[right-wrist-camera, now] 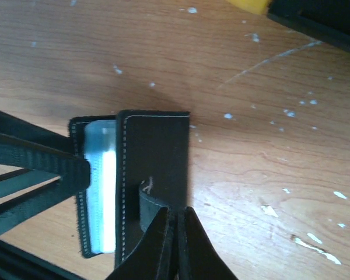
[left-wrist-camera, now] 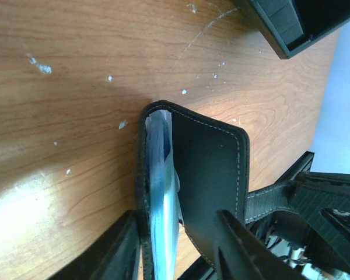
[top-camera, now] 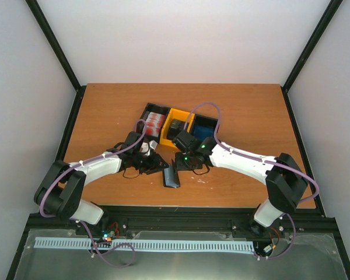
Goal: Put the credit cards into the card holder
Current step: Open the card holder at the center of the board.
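Note:
The black card holder (top-camera: 171, 175) lies half open at mid-table between both arms. In the left wrist view a light-blue pocket insert (left-wrist-camera: 160, 192) sits edge-on between the card holder's (left-wrist-camera: 207, 169) two covers. My left gripper (left-wrist-camera: 176, 216) straddles it and the left cover, one finger on each side. My right gripper (right-wrist-camera: 176, 211) is shut on the edge of the top flap (right-wrist-camera: 154, 151), beside the clasp tab. Light-blue pockets (right-wrist-camera: 102, 192) show under that flap. Cards lie in the bins: red-and-white ones (top-camera: 154, 121) and blue ones (top-camera: 204, 129).
Three joined bins stand behind the grippers: black (top-camera: 147, 111), yellow (top-camera: 176, 114) and black (top-camera: 207, 118). A bin corner (left-wrist-camera: 286, 23) shows at the top right of the left wrist view. Black frame posts edge the table.

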Controlling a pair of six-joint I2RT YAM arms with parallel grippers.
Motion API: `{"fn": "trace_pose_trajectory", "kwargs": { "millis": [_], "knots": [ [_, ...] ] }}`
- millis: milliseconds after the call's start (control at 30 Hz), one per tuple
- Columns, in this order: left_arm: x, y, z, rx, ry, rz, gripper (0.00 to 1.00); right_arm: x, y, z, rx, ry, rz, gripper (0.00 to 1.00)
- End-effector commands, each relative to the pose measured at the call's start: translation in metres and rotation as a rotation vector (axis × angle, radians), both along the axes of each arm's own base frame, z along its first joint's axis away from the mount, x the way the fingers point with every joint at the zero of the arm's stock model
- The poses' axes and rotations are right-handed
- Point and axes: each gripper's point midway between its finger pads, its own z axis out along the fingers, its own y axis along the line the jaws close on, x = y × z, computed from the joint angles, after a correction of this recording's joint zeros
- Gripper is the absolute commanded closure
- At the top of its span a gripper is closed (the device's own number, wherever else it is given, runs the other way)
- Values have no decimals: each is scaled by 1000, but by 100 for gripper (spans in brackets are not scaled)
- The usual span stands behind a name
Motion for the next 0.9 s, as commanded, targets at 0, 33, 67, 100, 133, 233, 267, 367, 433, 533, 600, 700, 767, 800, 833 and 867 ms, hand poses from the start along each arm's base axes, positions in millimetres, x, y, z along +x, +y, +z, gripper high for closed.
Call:
{"fn": "trace_pose_trajectory", "kwargs": {
  "millis": [0,33,67,100,133,233,267,367,433,533,600,700,767,800,833,867],
  "knots": [
    [3,-3,1,-13,-16,-18,67,6,-20,-8,-114,-37,-32,97],
    [2,-3,0,-13,-13,-20,70,7,-23,-9,-131,-42,-37,97],
    [3,-3,0,-14,-12,-20,72,8,-26,-10,-147,-49,-43,97],
    [2,-3,0,-13,-11,-21,73,9,-30,-10,-168,-56,-50,97],
    [2,-3,0,-13,-12,-22,73,10,-34,-12,-190,-60,-56,97],
    [3,-4,-2,-11,-8,-26,77,12,-46,-16,-252,-74,-72,97],
    [3,-4,-3,-11,-6,-27,78,13,-51,-18,-279,-81,-79,97],
    [3,-5,-5,-11,4,-30,83,14,-69,-25,-380,-91,-98,91],
    [2,-5,-5,-14,6,-34,86,17,-77,-25,-440,-97,-108,79],
    [1,-7,-3,-25,16,-40,92,22,-68,-10,-405,-126,-98,63],
    [2,-9,1,-33,19,-42,96,25,-53,10,-300,-153,-79,59],
    [3,-10,6,-36,24,-43,99,26,-35,38,-169,-188,-61,57],
    [4,-11,9,-40,19,-44,100,24,-28,44,-120,-186,-40,57],
    [5,-11,10,-41,19,-42,99,22,-24,42,-104,-179,-17,56],
    [5,-11,9,-41,22,-41,99,18,-18,38,-84,-161,10,55],
    [5,-11,8,-41,24,-42,99,15,-12,34,-65,-141,39,54]
  ]
}}
